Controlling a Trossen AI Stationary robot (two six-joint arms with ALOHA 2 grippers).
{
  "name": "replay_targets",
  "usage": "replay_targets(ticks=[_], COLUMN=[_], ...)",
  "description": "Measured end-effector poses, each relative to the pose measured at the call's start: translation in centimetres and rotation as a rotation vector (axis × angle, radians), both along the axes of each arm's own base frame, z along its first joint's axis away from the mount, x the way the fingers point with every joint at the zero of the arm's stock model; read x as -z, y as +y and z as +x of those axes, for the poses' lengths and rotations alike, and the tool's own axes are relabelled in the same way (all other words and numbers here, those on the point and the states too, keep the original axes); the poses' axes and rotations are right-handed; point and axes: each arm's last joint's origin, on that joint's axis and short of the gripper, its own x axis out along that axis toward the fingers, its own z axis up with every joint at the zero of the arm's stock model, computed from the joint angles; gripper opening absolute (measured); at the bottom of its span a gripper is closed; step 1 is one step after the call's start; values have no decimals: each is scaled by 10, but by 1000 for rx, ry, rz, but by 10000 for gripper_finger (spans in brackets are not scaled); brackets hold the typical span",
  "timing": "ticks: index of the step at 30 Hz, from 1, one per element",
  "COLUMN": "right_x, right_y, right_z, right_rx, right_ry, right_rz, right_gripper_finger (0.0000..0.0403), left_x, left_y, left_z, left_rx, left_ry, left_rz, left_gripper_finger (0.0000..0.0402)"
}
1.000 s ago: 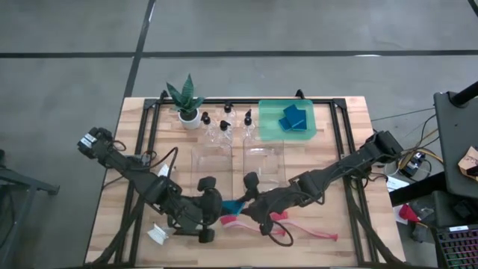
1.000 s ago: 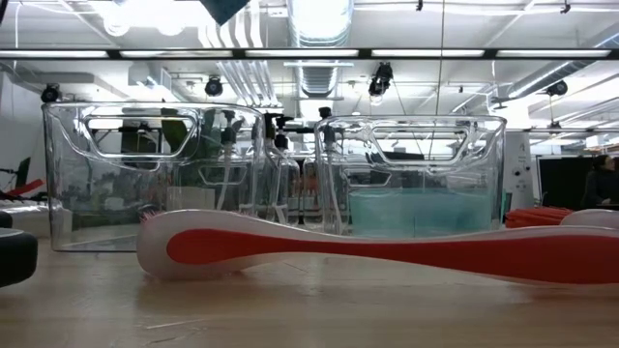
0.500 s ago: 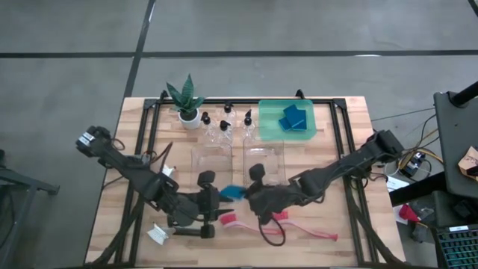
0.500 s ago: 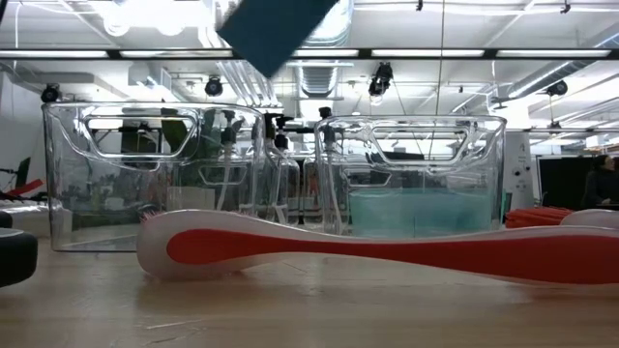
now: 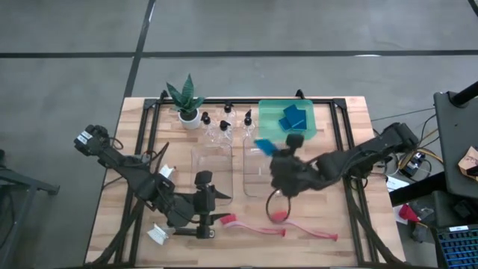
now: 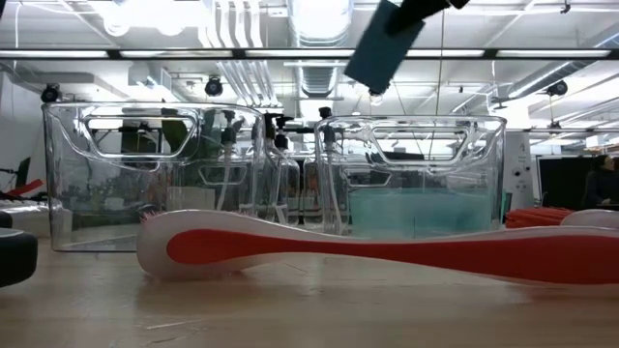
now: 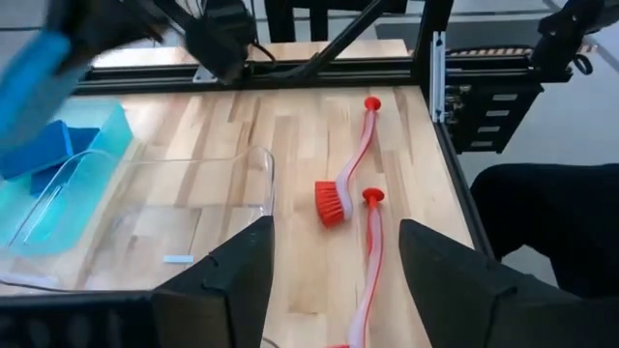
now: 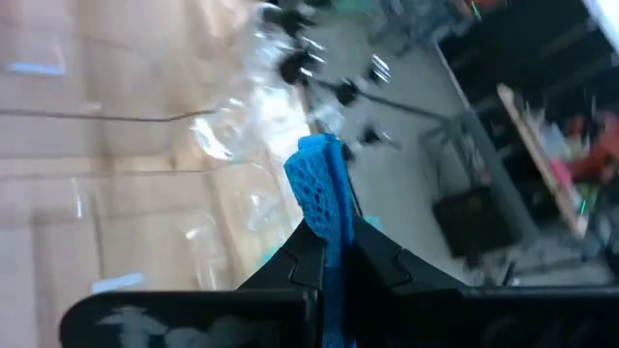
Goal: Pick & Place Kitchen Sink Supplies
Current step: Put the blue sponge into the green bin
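Your right gripper was clamped on a blue sponge, held above the right clear bin. Just beyond it, the green tray held two sponges. Your left gripper stood open beside the left bin.

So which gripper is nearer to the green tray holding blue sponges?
Right. The right gripper hovers just beside the green tray; the left gripper is far off, near the table's front.

Red brush lying before two clear bins; blue sponge held aloft.
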Motion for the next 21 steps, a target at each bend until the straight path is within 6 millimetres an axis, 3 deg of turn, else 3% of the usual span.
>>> replay_targets(ticks=[11, 18, 21], right_x=[-7, 13, 24], right_y=[-93, -156, -179], right_z=[-36, -48, -50], right_rx=[350, 494, 475], right_ry=[-123, -41, -27], right_rz=[77, 154, 187], right_gripper_finger=[18, 18, 18], left_x=[10, 11, 11], left_y=[-2, -3, -3], left_z=[0, 0, 0], left_rx=[1, 0, 0], left_ry=[8, 0, -1], left_rz=[-16, -24, -25], left_gripper_finger=[213, 213, 214])
